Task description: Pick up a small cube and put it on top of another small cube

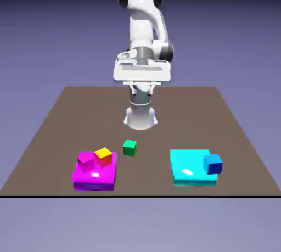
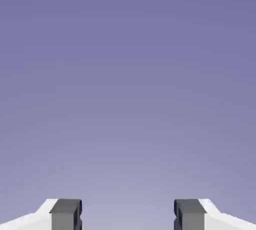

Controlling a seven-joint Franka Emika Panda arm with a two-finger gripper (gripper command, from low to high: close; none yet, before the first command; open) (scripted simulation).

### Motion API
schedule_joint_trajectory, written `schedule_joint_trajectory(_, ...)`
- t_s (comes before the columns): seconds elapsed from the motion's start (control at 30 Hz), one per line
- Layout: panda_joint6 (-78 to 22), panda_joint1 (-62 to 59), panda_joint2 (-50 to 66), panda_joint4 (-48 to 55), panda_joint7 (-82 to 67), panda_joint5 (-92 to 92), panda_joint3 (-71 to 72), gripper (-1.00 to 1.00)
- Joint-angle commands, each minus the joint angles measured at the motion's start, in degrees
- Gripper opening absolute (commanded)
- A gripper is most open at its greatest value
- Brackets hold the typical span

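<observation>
The small green cube [image 1: 129,147] sits alone on the brown table [image 1: 60,124], between the two flat blocks and a little behind them. My gripper [image 1: 141,73] hangs high above the table's far part, well behind and above the green cube, near the arm's base. In the hand view the two grey fingertips [image 2: 65,215] stand wide apart with nothing between them, so the gripper [image 2: 127,216] is open. That view shows only the plain backdrop; no cube appears in it.
A flat magenta block [image 1: 94,175] at the exterior view's left carries a small magenta cube [image 1: 85,161] and a red cube with a yellow top [image 1: 103,157]. A flat cyan block [image 1: 189,167] at the right carries a small blue cube [image 1: 213,163].
</observation>
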Motion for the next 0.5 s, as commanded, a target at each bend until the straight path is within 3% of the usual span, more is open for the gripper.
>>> schedule_joint_trajectory(0.0, -1.7, 0.4, 2.1, -0.8, 0.8, -0.3, -1.4, 0.0)
schedule_joint_trajectory(0.33, -18.7, 3.8, 22.4, -8.5, 9.0, -3.1, -15.4, 0.0)
schedule_joint_trajectory(0.47, -13.1, 0.8, 28.6, -8.0, 5.4, 2.0, -10.8, 0.0)
